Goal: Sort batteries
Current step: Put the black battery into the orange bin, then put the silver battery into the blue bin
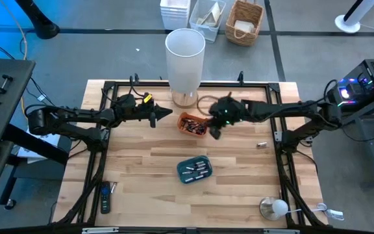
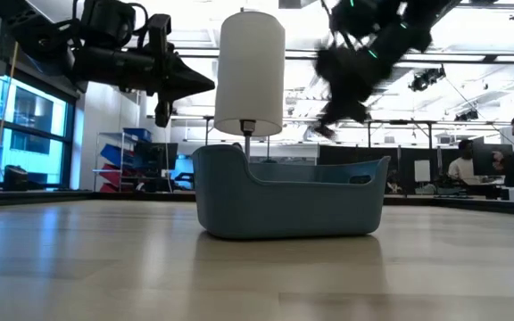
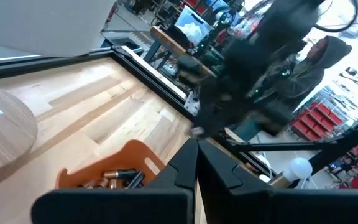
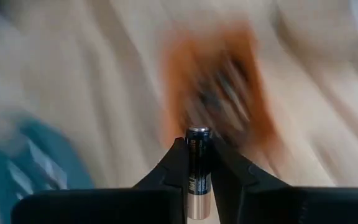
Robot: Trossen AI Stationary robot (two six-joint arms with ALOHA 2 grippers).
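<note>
An orange tray (image 1: 190,123) holds several batteries (image 3: 114,179) at the table's far middle. A blue tray (image 1: 195,169) nearer the front also holds several batteries. My right gripper (image 1: 213,132) hangs just right of the orange tray, above the table, shut on one dark battery (image 4: 198,165). My left gripper (image 1: 168,114) is shut with nothing in it, held level above the table just left of the orange tray; it shows as a dark point (image 2: 199,86) in the low view. One loose battery (image 1: 261,144) lies on the wood at the right. My right gripper pinches the battery's dark body (image 4: 197,155) between its two fingers, one on each side. The battery lies along the fingers, its metal end (image 4: 198,130) sticking out past the fingertips. It is lifted clear, above the table beside the orange tray.
A tall white lamp (image 1: 186,58) on a round wooden base stands just behind the orange tray. A flat black remote (image 1: 105,198) lies at the near left, and a round bulb-like lamp (image 1: 274,208) at the near right. A black frame rims the table.
</note>
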